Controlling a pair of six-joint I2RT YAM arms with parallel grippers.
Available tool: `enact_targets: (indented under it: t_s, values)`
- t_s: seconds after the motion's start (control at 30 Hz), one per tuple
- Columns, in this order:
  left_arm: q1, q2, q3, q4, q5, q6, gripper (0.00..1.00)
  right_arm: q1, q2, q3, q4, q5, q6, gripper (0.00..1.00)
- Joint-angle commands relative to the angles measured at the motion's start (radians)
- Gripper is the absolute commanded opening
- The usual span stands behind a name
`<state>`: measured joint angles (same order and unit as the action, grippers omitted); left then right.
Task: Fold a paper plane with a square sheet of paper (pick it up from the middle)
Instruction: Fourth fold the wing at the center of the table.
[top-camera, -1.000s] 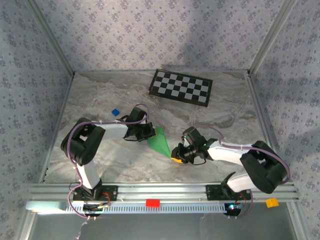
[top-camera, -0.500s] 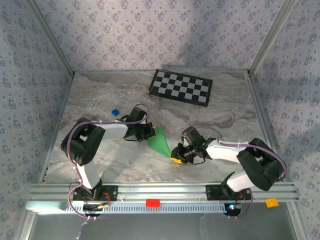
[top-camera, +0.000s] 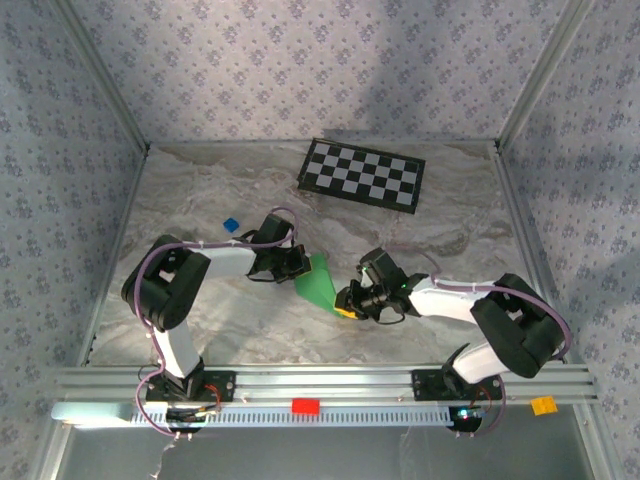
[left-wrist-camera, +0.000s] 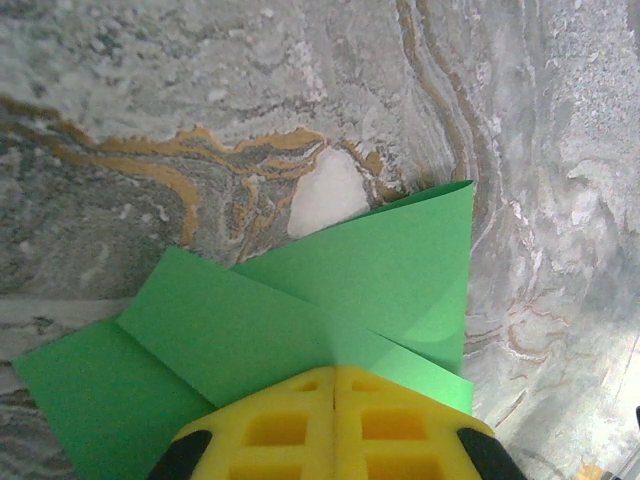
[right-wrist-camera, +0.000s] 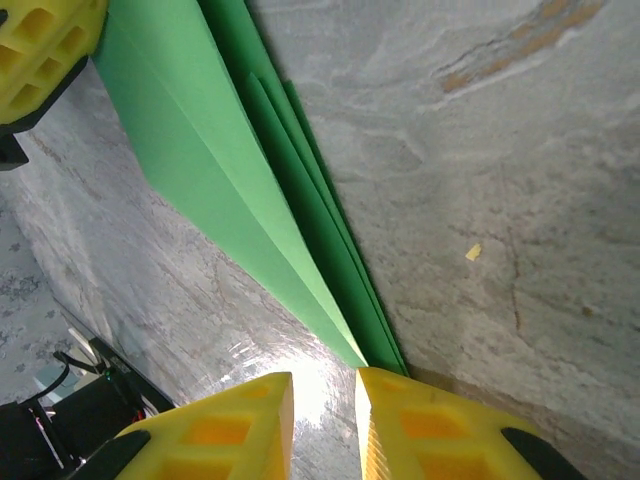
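Stretching inward, left tool (top-camera: 303, 266) pressing down on paper plane (top-camera: 318, 285), right tool (top-camera: 345, 305) ajar at tip

Finding: the left arm (top-camera: 205, 264) reaches forward and to the right with its forearm held low. The left gripper (left-wrist-camera: 335, 430) has its yellow fingers pressed together (no gap at the seam). The right arm (top-camera: 455, 300) reaches left with its wrist low. The right gripper (right-wrist-camera: 325, 400) has its fingers narrowly parted.

Matt paper plane (left-wrist-camera: 330, 290), glossy marbled table (top-camera: 200, 200)
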<state>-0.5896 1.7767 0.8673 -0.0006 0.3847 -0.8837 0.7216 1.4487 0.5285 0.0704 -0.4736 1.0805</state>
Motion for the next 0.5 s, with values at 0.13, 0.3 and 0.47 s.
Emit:
enact_targets:
  t_s: [0.13, 0.3, 0.47]
  values:
    - [0.009, 0.013, -0.005, -0.102, -0.044, 0.006, 0.0, -0.011, -0.001, 0.069, -0.148, 0.091, -0.13, 0.25]
    - [0.009, 0.009, -0.001, -0.105, -0.041, 0.006, 0.0, -0.017, 0.025, 0.105, -0.171, 0.083, -0.183, 0.26]
    - [0.009, 0.013, 0.006, -0.11, -0.038, 0.002, 0.0, -0.016, 0.067, 0.107, -0.171, 0.075, -0.199, 0.27]
